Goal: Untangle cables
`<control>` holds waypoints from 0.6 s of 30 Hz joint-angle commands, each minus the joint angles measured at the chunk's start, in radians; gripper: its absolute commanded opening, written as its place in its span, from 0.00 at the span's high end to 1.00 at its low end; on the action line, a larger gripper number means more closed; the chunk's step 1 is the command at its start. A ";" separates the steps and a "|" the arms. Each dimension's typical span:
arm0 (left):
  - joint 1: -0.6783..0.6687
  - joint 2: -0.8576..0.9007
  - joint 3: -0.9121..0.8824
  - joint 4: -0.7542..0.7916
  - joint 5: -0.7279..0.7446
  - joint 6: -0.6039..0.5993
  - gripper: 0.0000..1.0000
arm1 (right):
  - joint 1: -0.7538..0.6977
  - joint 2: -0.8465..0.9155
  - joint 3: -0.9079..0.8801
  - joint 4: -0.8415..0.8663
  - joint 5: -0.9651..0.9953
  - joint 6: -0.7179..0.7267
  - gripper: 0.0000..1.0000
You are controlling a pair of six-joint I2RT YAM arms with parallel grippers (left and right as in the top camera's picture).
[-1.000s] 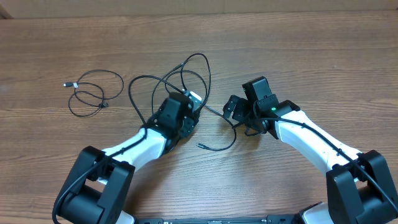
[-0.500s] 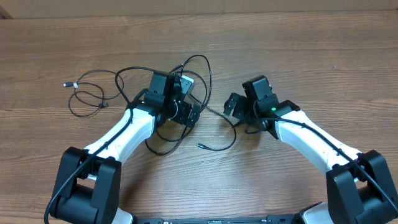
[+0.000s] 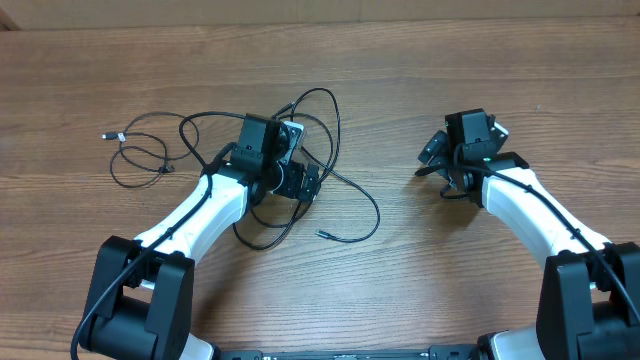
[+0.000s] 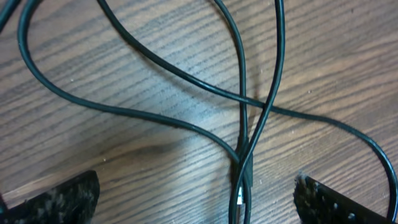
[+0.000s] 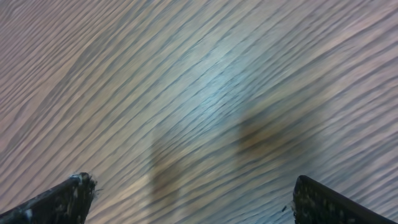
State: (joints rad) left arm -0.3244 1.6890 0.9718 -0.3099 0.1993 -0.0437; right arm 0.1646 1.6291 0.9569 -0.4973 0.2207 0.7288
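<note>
A tangle of thin black cables (image 3: 377, 212) lies at the table's middle, with loops reaching up and a free plug end (image 3: 322, 234) below. My left gripper (image 3: 295, 160) hovers open over the tangle. In the left wrist view, strands cross (image 4: 246, 102) and two run together (image 4: 244, 180) between the wide-apart fingertips (image 4: 59, 200), nearer the right one and untouched. A separate small cable with a silver plug (image 3: 107, 135) lies at the left. My right gripper (image 3: 436, 168) is open over bare wood (image 5: 205, 93), right of the tangle.
The wooden table (image 3: 520, 70) spreads around the cables. The left arm's own cable (image 3: 184, 124) reaches close to the small cable at the left. Both arm bases sit at the near edge.
The right arm has swung right, away from the tangle. The left gripper moved up over the tangle and opened wider, and the arm's own cable has shifted left toward the small cable.
</note>
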 commanded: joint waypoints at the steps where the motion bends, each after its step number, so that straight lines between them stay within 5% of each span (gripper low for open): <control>1: 0.008 -0.003 0.016 0.037 -0.018 -0.035 0.01 | -0.002 0.005 -0.002 0.002 0.022 0.001 0.00; 12: 0.008 -0.001 0.016 -0.001 -0.020 -0.077 0.00 | -0.002 0.005 -0.002 0.002 0.022 0.001 0.00; 15: 0.008 0.000 0.016 -0.008 -0.074 -0.190 0.00 | -0.002 0.005 -0.002 0.002 0.022 0.001 0.00; 18: 0.010 0.000 0.016 0.016 -0.141 -0.406 0.18 | -0.002 0.005 -0.002 0.002 0.022 0.001 0.00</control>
State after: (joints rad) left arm -0.3244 1.6890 0.9718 -0.3115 0.1352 -0.2302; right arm 0.1635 1.6291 0.9569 -0.4980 0.2253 0.7288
